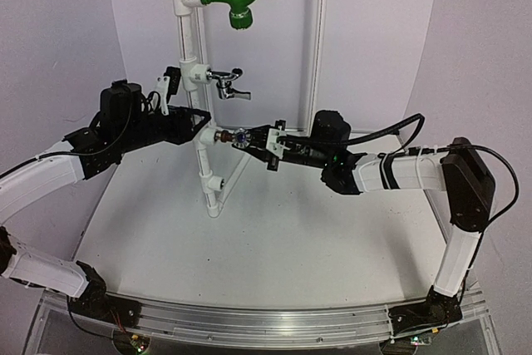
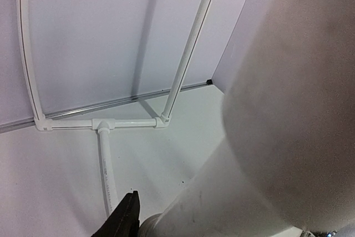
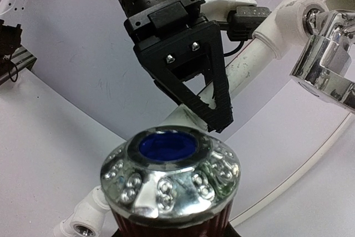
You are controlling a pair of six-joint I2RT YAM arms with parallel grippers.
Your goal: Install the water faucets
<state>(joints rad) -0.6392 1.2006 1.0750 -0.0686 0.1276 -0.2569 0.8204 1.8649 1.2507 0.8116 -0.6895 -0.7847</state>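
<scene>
Over the bench (image 1: 274, 247), at mid-height of the white pipe stand (image 1: 209, 182), the right claw (image 1: 258, 140) is closed on the reddish-brown faucet (image 1: 228, 135) near its round knob. The faucet's inlet is aimed at a tee (image 1: 203, 140) (whether the thread has caught, I cannot tell). Just beyond, the left claw (image 1: 198, 120) clamps the upright pipe, bracing it. Farther up, the chrome faucet (image 1: 229, 83) already sits in its own tee, and a green faucet sits in the top tee. The third faucet's fitting seems to be in hand. The next move calls for pressing it in squarely and turning it while the left claw steadies the stand.
</scene>
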